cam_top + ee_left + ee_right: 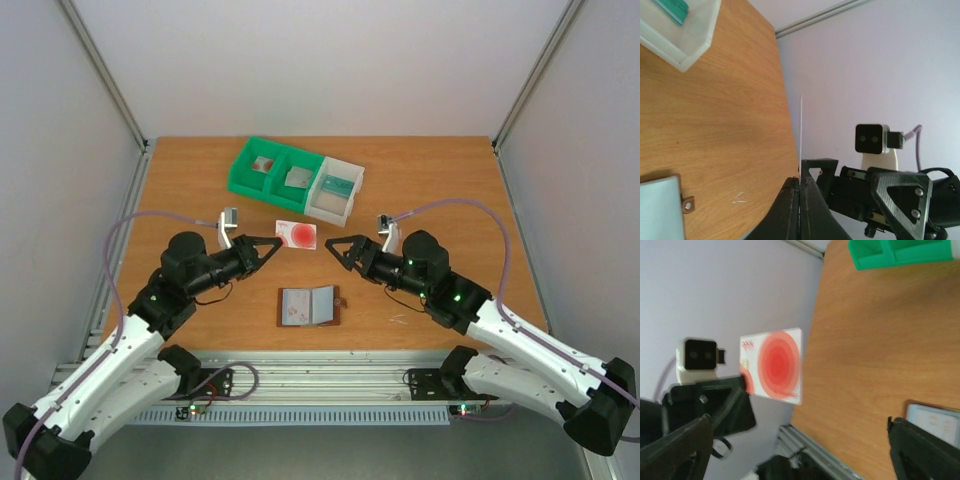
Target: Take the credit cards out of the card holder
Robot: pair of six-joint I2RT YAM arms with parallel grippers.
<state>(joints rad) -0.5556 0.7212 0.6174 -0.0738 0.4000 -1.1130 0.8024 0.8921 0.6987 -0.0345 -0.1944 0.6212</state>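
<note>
The left gripper (278,243) is shut on one corner of a white credit card with a red bullseye (296,234). It holds the card clear of the bench (450,200), between the two arms. In the left wrist view the card (801,135) shows edge-on, pinched thinly between the closed fingertips. The right gripper (338,250) hangs just beside it, jaws spread wide and empty. The brown card holder (308,306) lies open and flat on the bench, near the front edge and below both grippers. Its grey-blue pockets face up, and there seems to be at least one more card in the left pocket.

This card looks already freed, so the step in hand is probably to put it down. The grip is shallow and on a corner, so the arm should move slowly to keep the card from pivoting or slipping. If the green bin (262,194) or the white bin (328,208) is the target, the card should be brought low over a compartment before the fingers part. The right gripper needs to keep clear of that path, ready to steady the holder for the next pull.
</note>
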